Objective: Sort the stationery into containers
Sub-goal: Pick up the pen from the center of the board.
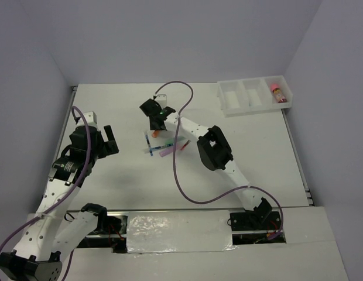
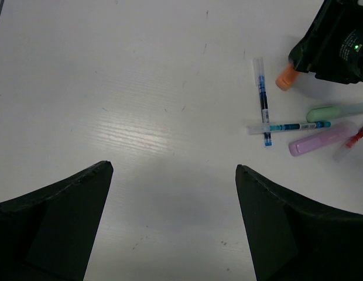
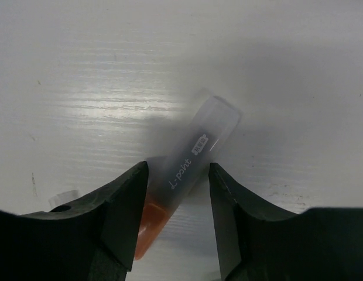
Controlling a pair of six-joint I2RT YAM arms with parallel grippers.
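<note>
Mid-desk, right tool [image 3: 178, 171] straddles the orange highlighter [image 3: 199, 140], pinching or not I cannot tell; square up on that skewed barrel before lifting toward the tray [image 1: 235, 96] at two o'clock

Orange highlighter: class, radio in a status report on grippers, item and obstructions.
Left gripper open, over bare table. Right gripper straddling orange highlighter, grip unconfirmed. Blue pens beside it, none inside the jaws.

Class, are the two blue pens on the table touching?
Touching. In the left wrist view the dark blue pen and the teal pen cross, overlapping with no gap.
</note>
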